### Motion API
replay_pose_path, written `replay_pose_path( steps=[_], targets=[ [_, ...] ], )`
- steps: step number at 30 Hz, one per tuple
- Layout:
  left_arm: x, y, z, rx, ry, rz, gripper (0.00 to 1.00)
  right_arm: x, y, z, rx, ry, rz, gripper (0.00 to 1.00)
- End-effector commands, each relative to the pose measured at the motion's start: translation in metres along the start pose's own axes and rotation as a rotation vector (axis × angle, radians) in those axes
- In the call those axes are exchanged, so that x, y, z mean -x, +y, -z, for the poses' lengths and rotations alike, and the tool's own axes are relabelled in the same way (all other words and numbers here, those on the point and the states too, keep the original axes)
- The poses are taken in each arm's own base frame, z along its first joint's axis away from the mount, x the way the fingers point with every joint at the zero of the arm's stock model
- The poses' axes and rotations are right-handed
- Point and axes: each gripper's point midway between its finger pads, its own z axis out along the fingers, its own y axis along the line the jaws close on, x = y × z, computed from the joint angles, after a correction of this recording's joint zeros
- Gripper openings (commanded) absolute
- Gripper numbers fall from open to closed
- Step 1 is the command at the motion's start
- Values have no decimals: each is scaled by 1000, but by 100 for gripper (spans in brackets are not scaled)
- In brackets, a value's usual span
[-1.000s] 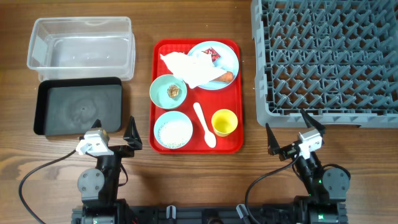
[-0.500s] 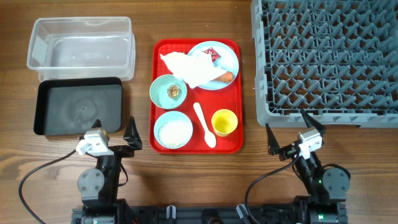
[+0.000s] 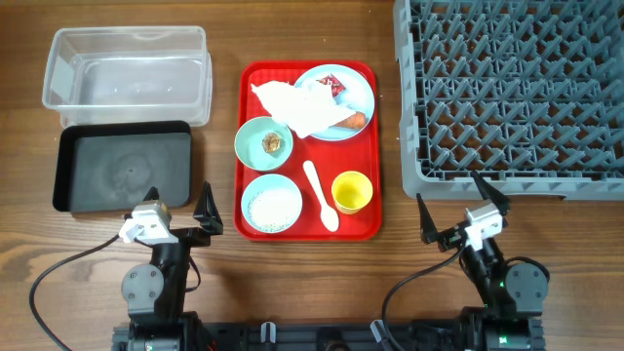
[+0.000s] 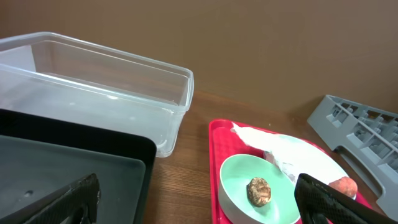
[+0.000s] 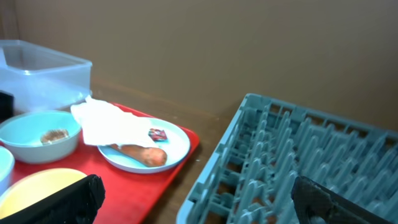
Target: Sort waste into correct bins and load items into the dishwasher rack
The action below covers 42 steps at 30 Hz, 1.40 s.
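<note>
On the red tray (image 3: 369,146) the light-blue plate (image 3: 359,90) holds the white napkin (image 3: 292,105), the red wrapper (image 3: 331,86) and the orange carrot piece (image 3: 354,122). The pale-green bowl (image 3: 255,136) holds the brown lump (image 3: 274,142). The light-blue bowl (image 3: 271,204) holds rice. The white spoon (image 3: 319,193) and yellow cup (image 3: 351,191) lie beside it. The clear tub (image 3: 127,76) and black tray (image 3: 122,166) are at the left, the grey rack (image 3: 512,93) at the right. My left gripper (image 3: 177,210) and right gripper (image 3: 456,210) are open and empty near the front edge.
The left wrist view shows the tub (image 4: 93,87), black tray (image 4: 68,168) and green bowl (image 4: 249,186). The right wrist view shows the plate (image 5: 146,146), carrot piece (image 5: 142,153) and the rack's corner (image 5: 292,168). Bare wood lies between both arms.
</note>
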Motion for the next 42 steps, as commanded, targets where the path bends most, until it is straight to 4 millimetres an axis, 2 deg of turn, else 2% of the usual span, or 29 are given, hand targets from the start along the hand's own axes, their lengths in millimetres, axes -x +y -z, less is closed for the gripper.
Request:
replay_pose_path(
  steps=[1, 6, 11, 17, 21, 27, 32, 37, 39, 42],
  targets=[
    [2, -3, 0, -20, -13, 7, 100, 0, -1, 0, -7, -1, 140, 100],
    [12, -12, 1, -65, -46, 3, 100, 8, -2, 0, -12, -34, 148, 100],
    [28, -19, 5, -85, -71, -1, 100, 33, 9, 2, 47, -144, 189, 100],
    [72, -34, 17, -108, -131, -9, 100, 58, 7, 7, 49, -215, 89, 99],
    [91, -40, 20, -92, -65, -9, 100, 82, 4, 12, 49, -255, 45, 100],
    [112, -46, 8, -52, 104, 11, 100, 124, 1, 15, 72, -270, 46, 100],
    [135, -54, -10, -27, 244, 21, 100, 158, -5, 1, 132, -193, 12, 100],
    [151, -63, -32, -20, 409, 2, 100, 190, -12, -25, 218, -86, -47, 100],
    [157, -69, -45, -20, 516, 24, 100, 204, -17, -44, 273, 4, -103, 100],
    [157, -71, -55, -7, 623, 45, 100, 213, -22, -62, 315, 106, -168, 100]
  ],
)
